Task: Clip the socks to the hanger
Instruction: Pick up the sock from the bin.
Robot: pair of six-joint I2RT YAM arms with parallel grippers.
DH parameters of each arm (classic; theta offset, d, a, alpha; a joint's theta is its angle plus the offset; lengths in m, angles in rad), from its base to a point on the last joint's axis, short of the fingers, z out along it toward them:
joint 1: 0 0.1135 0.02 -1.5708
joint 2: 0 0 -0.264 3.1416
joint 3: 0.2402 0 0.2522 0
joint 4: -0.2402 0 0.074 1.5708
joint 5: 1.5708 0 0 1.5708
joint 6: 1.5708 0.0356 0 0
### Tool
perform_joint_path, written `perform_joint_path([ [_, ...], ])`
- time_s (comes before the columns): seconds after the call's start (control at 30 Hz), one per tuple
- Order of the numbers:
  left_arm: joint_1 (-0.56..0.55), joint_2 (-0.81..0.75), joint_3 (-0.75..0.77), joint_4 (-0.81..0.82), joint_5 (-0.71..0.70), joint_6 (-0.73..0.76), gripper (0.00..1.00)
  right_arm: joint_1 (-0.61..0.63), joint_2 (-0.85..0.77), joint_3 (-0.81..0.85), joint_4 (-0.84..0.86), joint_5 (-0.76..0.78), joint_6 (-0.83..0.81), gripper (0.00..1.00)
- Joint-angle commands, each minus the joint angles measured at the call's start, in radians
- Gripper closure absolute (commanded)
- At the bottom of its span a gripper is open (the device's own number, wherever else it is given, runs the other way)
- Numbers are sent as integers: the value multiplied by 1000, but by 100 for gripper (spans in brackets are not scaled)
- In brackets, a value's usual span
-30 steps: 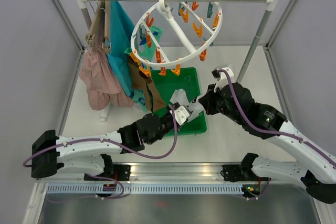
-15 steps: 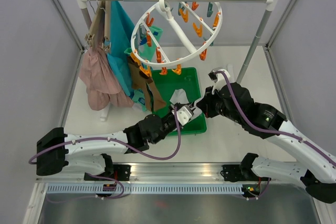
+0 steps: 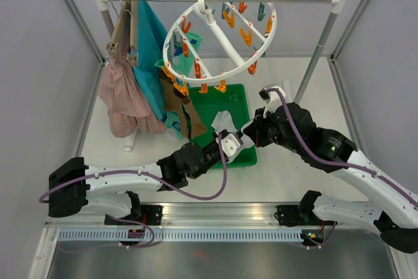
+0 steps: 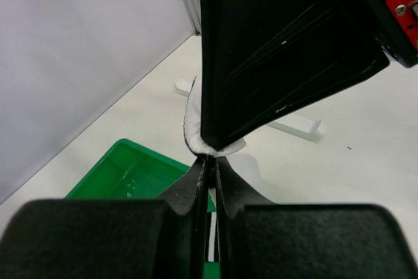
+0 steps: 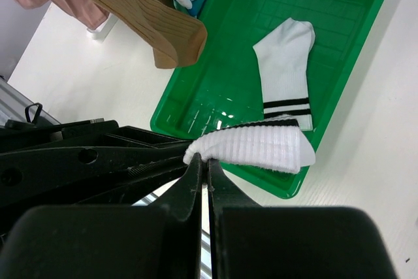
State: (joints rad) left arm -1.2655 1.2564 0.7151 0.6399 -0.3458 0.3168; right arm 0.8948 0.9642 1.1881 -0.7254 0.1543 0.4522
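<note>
A white sock with dark cuff stripes hangs over the green tray, and my right gripper is shut on its cuff end. My left gripper meets it tip to tip, jaws pinched on the same sock's white edge. From above, both grippers touch over the tray's near right corner with the sock between them. A second striped white sock lies in the tray. The round white hanger hangs from the rail, with a brown sock and a mint-patterned sock clipped to it.
On the rail's left end hang tan hangers with a pink garment and a teal garment. The rack's right post stands behind my right arm, and its white foot lies on the table. Grey walls enclose the table on three sides.
My left gripper has slid right up to the right gripper's tips and closed on the held sock. The right gripper kept its grip and barely moved.
</note>
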Motion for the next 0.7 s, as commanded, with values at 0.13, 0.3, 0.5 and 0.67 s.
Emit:
perform_joint_path([
  [0.13,-15,1,20,98,68,19,98,4,4,42,34,-22,14,100],
  [0.3,-17,1,21,93,60,27,98,4,5,51,37,-32,16,100],
  [0.5,-17,2,23,90,10,34,67,4,4,65,32,-45,19,100],
  [0.67,-17,6,21,142,-16,56,57,4,7,76,30,-55,20,100],
])
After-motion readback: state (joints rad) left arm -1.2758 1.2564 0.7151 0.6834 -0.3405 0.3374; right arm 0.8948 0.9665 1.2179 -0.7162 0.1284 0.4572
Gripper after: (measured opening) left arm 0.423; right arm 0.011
